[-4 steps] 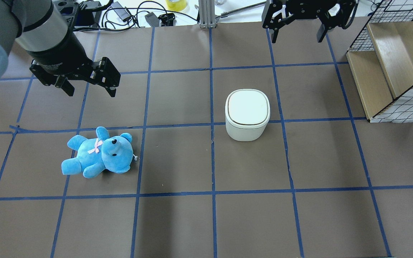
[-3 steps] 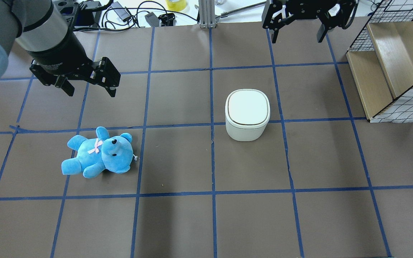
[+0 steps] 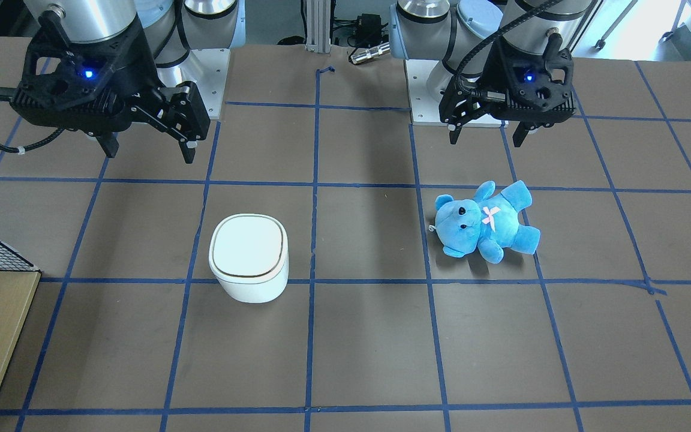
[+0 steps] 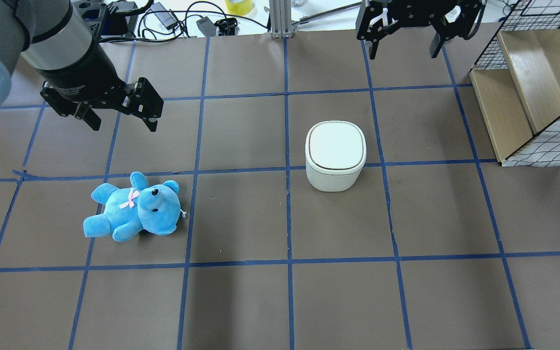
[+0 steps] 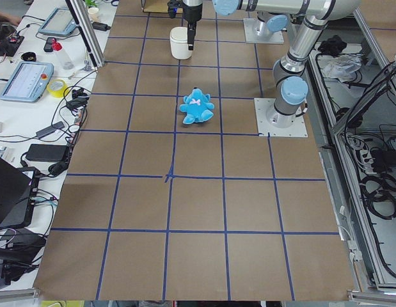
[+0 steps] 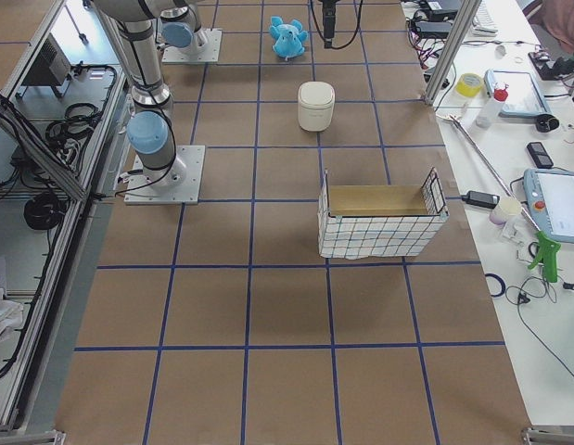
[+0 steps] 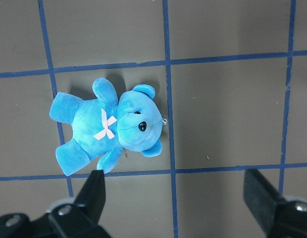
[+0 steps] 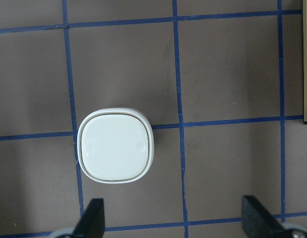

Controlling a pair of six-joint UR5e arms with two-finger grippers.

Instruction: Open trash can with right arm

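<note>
The white trash can [image 4: 336, 146] stands on the table with its flat lid shut; it also shows in the front view [image 3: 249, 252] and the right wrist view [image 8: 115, 146]. My right gripper [image 4: 402, 53] hangs open and empty, high above the table and beyond the can on its far right side. In the front view the right gripper [image 3: 149, 155] sits up-left of the can, and in its wrist view the gripper [image 8: 174, 220] has the can lying ahead, left of centre. My left gripper [image 4: 124, 128] is open and empty above the table near a blue teddy [image 4: 131, 209].
A wire basket with a wooden box [image 4: 528, 92] stands on the table, right of the can. Cables and a roll of yellow tape [image 4: 239, 6] lie past the far table edge. The teddy [image 7: 108, 129] lies on its back.
</note>
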